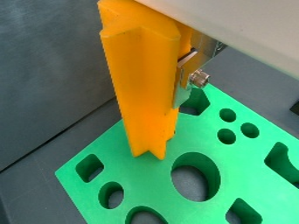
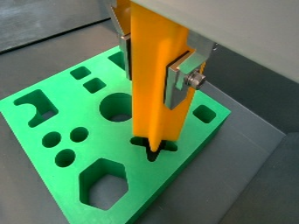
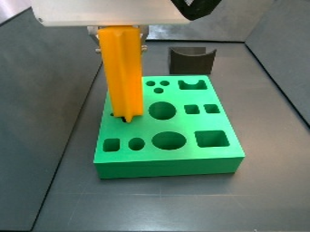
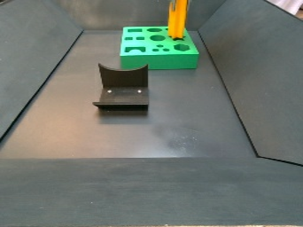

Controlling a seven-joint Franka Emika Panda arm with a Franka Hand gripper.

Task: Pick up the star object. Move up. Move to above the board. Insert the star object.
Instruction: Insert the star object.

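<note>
While the star object (image 2: 156,83) hangs upright over the board (image 2: 70,162), the gripper (image 2: 176,74) sits at its upper part, just under the pale wrist housing. The jaws are closed on the orange peg: in both wrist views a silver finger plate (image 1: 187,77) lies flat against one ridged side, with a bolt head showing on it; the opposite finger shows at the peg's upper left in the second wrist view.

The peg's lower tip is at the star-shaped hole (image 2: 156,147), which lies near one edge of the green block. In a wrist view the tip looks to be still just above that opening, its ridges roughly matched to the points of the cut-out; it has not gone in yet. In a side view the star object (image 3: 121,72) stands vertical at the board's edge hole, which fits the last step, insertion. Holding it high up leaves the lower length free to slide down, and keeping it plumb should keep the ridges from binding on the hole walls. A small twist about the long axis would be the likely cause of a jam.

Around it, the other holes in the board (image 3: 182,159) (round, square, hexagonal, oval) are all empty. A dark U-shaped block (image 4: 120,87) sits on the dark floor well apart from the board (image 4: 148,55) and out of the path. Nothing stands between peg and hole.
</note>
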